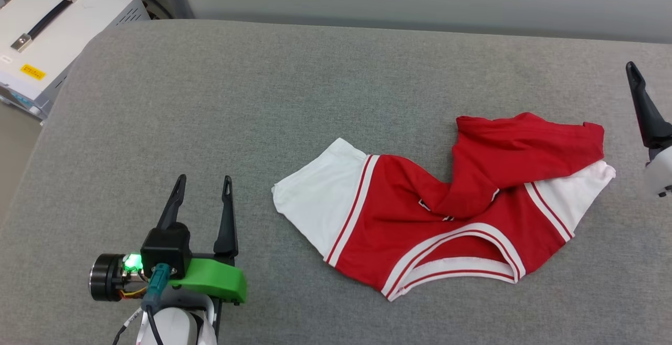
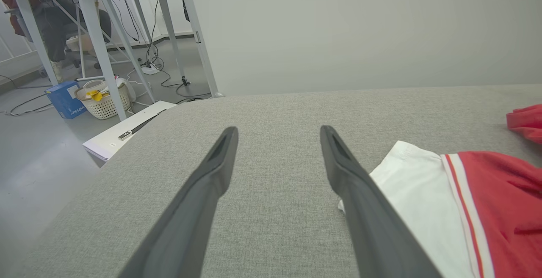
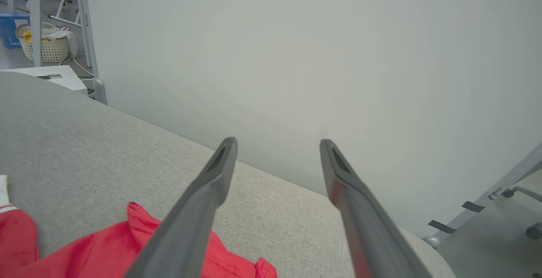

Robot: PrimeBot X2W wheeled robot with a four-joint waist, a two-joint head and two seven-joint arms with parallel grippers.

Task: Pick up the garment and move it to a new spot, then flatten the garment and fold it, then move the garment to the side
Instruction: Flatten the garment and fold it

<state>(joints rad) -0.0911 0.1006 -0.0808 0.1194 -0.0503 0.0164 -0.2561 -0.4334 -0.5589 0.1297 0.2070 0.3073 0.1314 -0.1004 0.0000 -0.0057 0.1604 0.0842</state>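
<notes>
Left pincer near garment (lettering unreadable)

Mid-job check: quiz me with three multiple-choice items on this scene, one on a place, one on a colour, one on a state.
1. Where does the shirt lie from the left pincer?
A) to its right, apart from it
B) between its fingers
C) to its left

2. What colour are the shirt's sleeves?
A) black
B) white
C) green

3. How is the right pincer?
A) shut on the shirt
B) shut, empty
C) open, empty

Answers:
1 A: the head view shows bare grey pad between the two.
2 B: both sleeves are white past the striped trim.
3 C: the right wrist view shows its fingers apart with nothing between them.
</notes>
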